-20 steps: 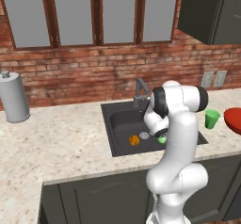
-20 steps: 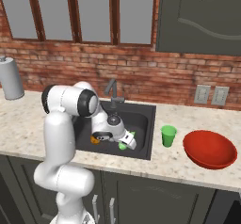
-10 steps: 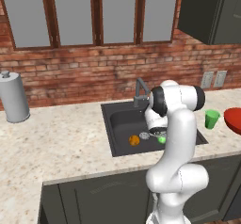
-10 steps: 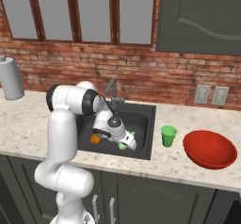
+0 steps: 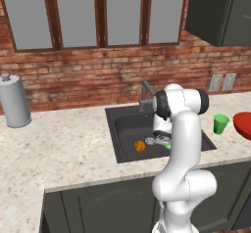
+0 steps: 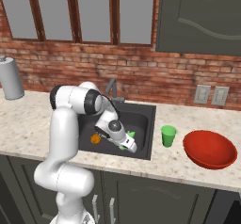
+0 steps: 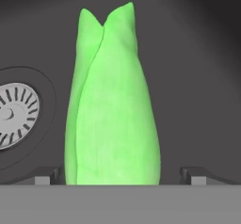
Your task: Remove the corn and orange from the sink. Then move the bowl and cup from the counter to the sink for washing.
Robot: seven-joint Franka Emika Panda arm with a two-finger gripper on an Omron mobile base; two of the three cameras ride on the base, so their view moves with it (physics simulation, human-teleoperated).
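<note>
Hovering over the corn point(image 7: 113, 105) on the sink point(image 5: 128, 125) floor, our gripper point(image 7: 120, 173) spread wide astride it; we should sink lower, then pinch across its middle squarely.

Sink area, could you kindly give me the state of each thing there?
Corn: lying in the sink, between the open fingers, not gripped.
Orange: in the sink.
Gripper: open, down in the sink.
Cup: upright on the counter.
Bowl: upright on the counter, right of the cup.
</note>
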